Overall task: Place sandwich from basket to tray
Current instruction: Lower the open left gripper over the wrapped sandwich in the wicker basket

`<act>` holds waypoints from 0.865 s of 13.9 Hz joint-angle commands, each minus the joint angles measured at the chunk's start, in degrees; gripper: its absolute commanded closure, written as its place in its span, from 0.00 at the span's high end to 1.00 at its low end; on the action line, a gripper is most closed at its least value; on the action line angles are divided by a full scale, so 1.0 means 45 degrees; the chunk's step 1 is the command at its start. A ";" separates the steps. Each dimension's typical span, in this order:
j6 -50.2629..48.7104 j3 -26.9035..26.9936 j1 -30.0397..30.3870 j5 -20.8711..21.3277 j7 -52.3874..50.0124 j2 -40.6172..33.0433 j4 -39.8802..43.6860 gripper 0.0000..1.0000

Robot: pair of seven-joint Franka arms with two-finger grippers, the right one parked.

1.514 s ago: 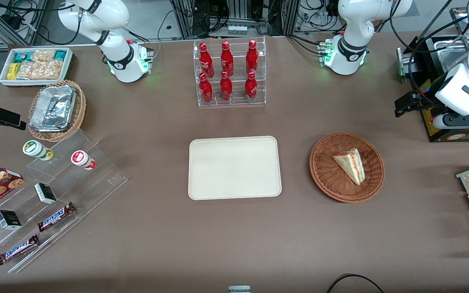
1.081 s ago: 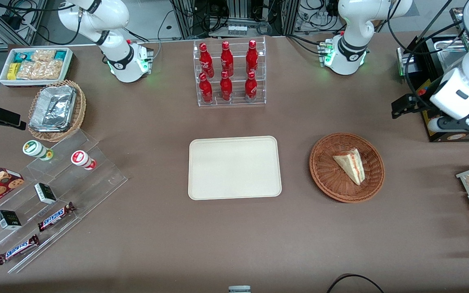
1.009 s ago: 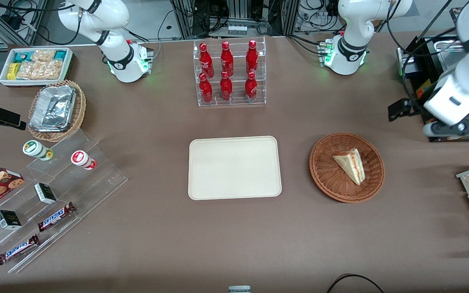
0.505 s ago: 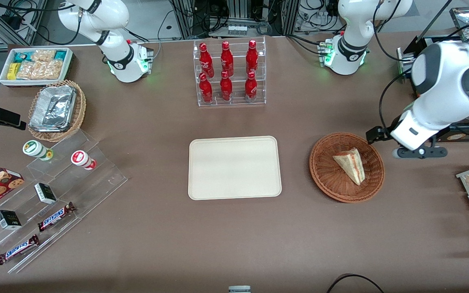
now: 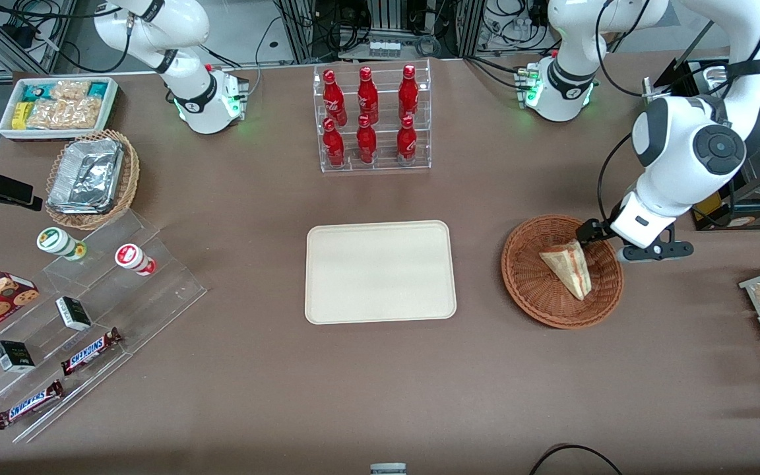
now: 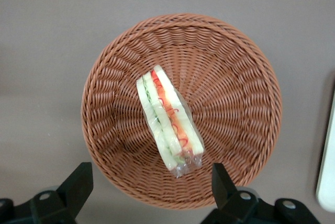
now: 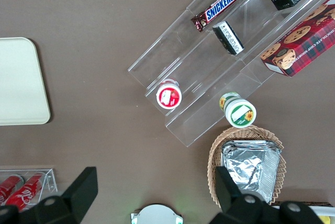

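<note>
1. Hovering above the basket (image 5: 561, 270), the left gripper (image 6: 149, 192) has its two fingers spread wide with nothing between them; the gap looks wider than the sandwich is thick.

2. From where I stand, the sandwich (image 6: 168, 123) sits directly under the wrist, inside the basket (image 6: 180, 110), resting on one bread face's edge with its red, pink and green filling turned up. It appears wrapped in clear film.

3. To do this step well, I'd say the fingers should come straight down on either side of the two bread faces, not across the pointed tip, and close gently: the wedge looks soft and would squash. The wrist may need a turn so the fingers line up with the slanted wedge.

4. The basket's woven wall rises around the sandwich, so the fingers need to stay clear of the rim on the way down.

5. In the front view the sandwich (image 5: 568, 267) lies about in the middle of the basket.

6. Beside the basket, toward the parked arm's end, the cream tray (image 5: 380, 272) holds nothing.
</note>
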 commanded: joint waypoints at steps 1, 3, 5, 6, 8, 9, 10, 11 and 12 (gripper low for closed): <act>0.0889 0.0047 -0.0163 0.0008 -0.2630 0.0145 -0.0585 1.00; 0.1240 0.0047 -0.0396 0.0008 -0.5029 0.0477 -0.0566 1.00; 0.1495 0.0047 -0.0456 0.0008 -0.6327 0.0731 -0.0566 1.00; 0.1689 0.0027 -0.0630 0.0008 -0.6641 0.0848 -0.0566 1.00; 0.2042 0.0047 -0.0827 0.0027 -0.7482 0.1141 -0.0547 1.00; 0.2101 0.0047 -0.0827 0.0027 -0.7484 0.1181 -0.0547 1.00; 0.2101 0.0047 -0.0827 0.0027 -0.7464 0.1278 -0.0547 1.00; 0.2082 0.0047 -0.0827 0.0047 -0.7445 0.1357 -0.0547 1.00; 0.2101 0.0047 -0.0827 0.0047 -0.7445 0.1512 -0.0527 1.00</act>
